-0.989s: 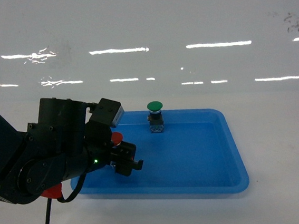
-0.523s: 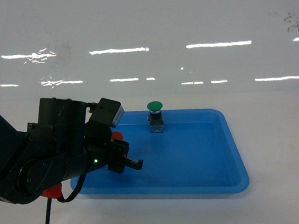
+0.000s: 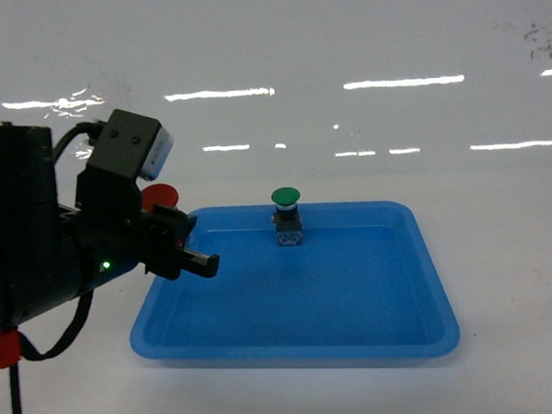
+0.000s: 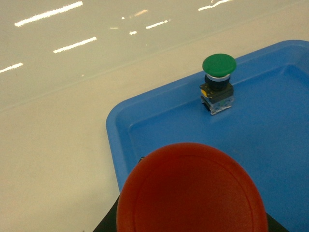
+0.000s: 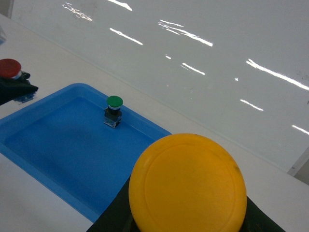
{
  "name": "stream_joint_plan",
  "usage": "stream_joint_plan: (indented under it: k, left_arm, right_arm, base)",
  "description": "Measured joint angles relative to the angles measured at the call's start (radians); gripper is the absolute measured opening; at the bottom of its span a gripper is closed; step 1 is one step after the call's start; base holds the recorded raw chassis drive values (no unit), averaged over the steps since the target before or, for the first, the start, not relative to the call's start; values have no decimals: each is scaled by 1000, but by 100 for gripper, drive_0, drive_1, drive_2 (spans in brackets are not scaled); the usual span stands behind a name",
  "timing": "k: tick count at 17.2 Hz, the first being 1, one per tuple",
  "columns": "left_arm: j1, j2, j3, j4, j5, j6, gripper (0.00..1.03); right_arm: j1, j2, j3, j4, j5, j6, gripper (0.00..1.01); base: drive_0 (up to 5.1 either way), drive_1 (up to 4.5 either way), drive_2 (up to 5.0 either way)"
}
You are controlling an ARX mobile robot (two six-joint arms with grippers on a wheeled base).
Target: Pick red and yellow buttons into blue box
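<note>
The red button [image 3: 160, 195] is clamped in my left gripper [image 3: 183, 240], which is shut on it in the air over the left rim of the blue box [image 3: 300, 353]. In the left wrist view its red cap [image 4: 193, 193] fills the foreground above the blue box [image 4: 270, 145]. The yellow button [image 5: 188, 186] sits between the dark fingers of my right gripper [image 5: 186, 227], shut on it, to the near right of the blue box [image 5: 53, 145]. The right gripper does not show in the head view.
A green-capped button [image 3: 287, 213] stands upright inside the box near its far wall, also visible as the green button [image 4: 218, 77] and the green button [image 5: 114, 108]. The box rests on a white tabletop [image 3: 517, 272], with a glossy white wall behind.
My left arm has risen and drawn back to the left, carrying the red button from low inside the box's left side to above its left rim.
</note>
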Motion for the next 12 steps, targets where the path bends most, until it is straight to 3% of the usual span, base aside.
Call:
stream_joint_plan:
  k: [2,4,9,12]
  left_arm:
    - [-7,-363,-260,44,1,-9,25]
    - [-26,-587,-364,7,-18,-16,25]
    - [-106,-922,-455,-110,-98,-18,25]
    - [-119,-967,-460,-132,-98,-20,25]
  right_arm:
    - [0,0,0,0,0,0,27]
    - [0,0,0,0,0,0,27]
    - [0,0,0,0,0,0,27]
    - [0,0,0,0,0,0,27]
  base:
    - [0,0,0]
    - [0,0,0]
    - [0,0,0]
    - [0,0,0]
